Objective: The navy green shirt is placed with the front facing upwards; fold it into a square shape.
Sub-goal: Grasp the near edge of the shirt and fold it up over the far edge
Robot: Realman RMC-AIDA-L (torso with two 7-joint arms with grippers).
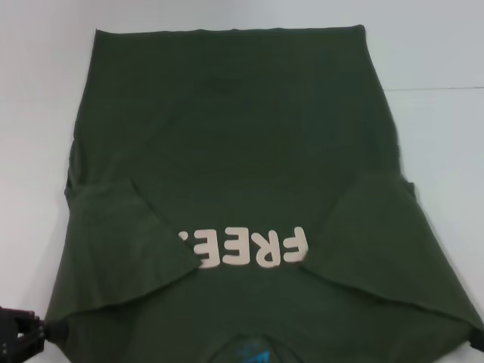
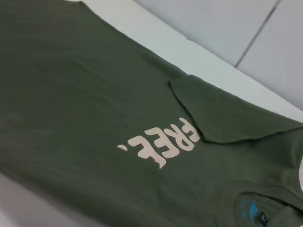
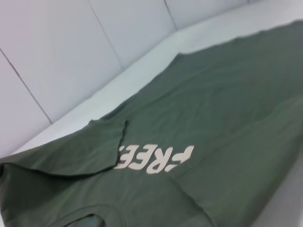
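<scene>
We read one print only: pale pinkish block letters on the chest of the dark green shirt (image 1: 227,128). In the head view the word (image 1: 246,248) runs upside down, toward the near edge of the surface, and shows "FREE"; the left sleeve, folded inward, covers part of the last E. The left wrist view gives "FREE" (image 2: 163,142) with a trailing mark half hidden, the right wrist view "FREE" (image 3: 154,158). A blue mark (image 1: 255,352) sits inside the collar; we cannot read it.
</scene>
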